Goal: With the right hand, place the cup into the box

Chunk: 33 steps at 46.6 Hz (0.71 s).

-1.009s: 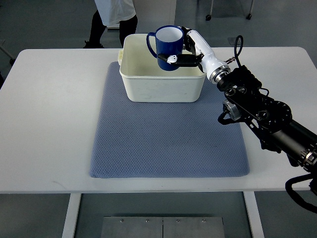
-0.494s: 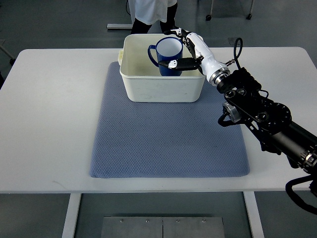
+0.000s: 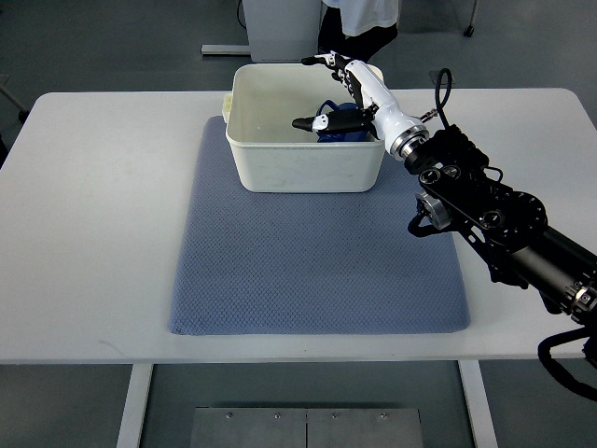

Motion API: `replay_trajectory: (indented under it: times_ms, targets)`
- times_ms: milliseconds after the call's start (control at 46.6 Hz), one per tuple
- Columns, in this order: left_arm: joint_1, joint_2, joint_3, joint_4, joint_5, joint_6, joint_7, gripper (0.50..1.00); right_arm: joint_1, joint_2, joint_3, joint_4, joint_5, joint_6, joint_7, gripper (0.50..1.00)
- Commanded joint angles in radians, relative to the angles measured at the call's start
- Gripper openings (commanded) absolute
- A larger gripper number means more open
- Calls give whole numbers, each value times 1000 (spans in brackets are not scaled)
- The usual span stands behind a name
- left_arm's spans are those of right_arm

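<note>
The blue cup [image 3: 339, 133] sits low inside the white box [image 3: 300, 170], at its right side; only a small blue part shows behind the front wall and under my thumb. My right hand [image 3: 312, 91] reaches over the box's right rim from the right. Its fingers [image 3: 328, 62] are spread toward the far rim and its thumb [image 3: 311, 122] points left above the cup. The hand looks open, no longer closed around the cup. The left arm is not in view.
The box stands at the far edge of a blue-grey mat [image 3: 317, 261] on a white table [image 3: 93, 187]. A person [image 3: 360, 17] in a white coat stands just behind the table, next to a pale cabinet [image 3: 280, 23].
The cup has gone down from above the box's rim to inside the box. My right hand stayed at about the same height and its fingers have spread apart. The person behind has walked to the right.
</note>
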Motion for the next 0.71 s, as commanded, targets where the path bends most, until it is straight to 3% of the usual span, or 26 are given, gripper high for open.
replay_trajectory:
  times_ms: [0,451,687]
  targets:
    - [0,0,0,0,0,0,0,1000,4,0,3,10,0,1,-2,993]
    - [0,0,0,0,0,0,0,1000,-33,-144,80,160,52,24,-61,993]
    - [0,0,0,0,0,0,0,1000,-110,-176,212,168,51,109,-95,993]
